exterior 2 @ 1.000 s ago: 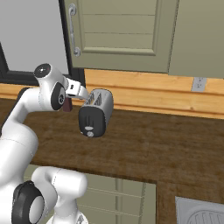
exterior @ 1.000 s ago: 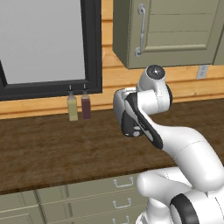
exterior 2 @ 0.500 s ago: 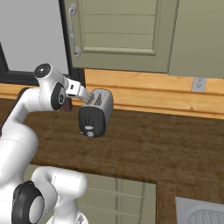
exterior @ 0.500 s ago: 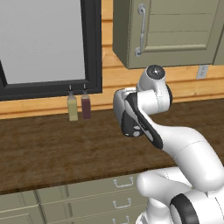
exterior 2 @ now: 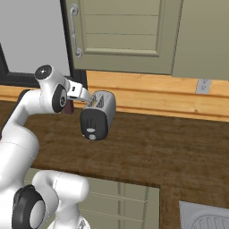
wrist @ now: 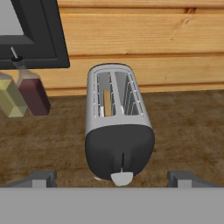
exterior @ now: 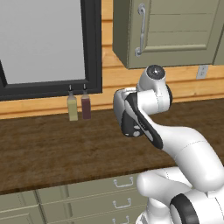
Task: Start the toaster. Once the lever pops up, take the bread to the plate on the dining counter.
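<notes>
While the gripper (wrist: 112, 177) hung wide open and empty, the lever (wrist: 122, 177) sat at six o'clock on the toaster (wrist: 116, 131); it wanted one fingertip squarely on top, pressing straight down.

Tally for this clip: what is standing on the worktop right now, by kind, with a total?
Toaster: 1, with a tan slice of bread in its left slot
Slim bottles: 2, one yellow-green, one dark red
Total on the worktop: 3 standing things, plus the 1 slice inside the toaster
</notes>
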Motion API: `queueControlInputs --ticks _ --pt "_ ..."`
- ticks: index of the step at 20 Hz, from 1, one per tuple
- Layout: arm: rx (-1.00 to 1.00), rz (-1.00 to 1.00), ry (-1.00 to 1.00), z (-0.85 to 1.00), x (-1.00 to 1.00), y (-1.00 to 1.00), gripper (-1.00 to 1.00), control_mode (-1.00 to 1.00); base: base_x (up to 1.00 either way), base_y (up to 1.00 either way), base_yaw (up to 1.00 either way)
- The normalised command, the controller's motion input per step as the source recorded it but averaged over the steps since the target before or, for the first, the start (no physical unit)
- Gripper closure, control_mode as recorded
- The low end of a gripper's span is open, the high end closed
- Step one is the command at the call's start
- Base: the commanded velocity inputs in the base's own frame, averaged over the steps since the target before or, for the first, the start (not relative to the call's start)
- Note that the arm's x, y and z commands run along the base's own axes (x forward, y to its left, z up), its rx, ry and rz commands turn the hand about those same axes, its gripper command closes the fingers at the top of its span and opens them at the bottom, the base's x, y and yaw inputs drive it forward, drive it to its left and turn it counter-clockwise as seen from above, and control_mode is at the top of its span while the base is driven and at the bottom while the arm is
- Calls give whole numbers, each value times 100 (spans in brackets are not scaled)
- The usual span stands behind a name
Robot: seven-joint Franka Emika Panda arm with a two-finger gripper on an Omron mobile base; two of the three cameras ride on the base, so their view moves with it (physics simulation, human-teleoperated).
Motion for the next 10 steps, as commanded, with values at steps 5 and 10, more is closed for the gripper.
queueControlInputs --ticks 5,10 --pt "0 0 0 0 0 0 -100 -100 0 0 0" --pt "0 0 0 0 0 0 -100 -100 0 0 0"
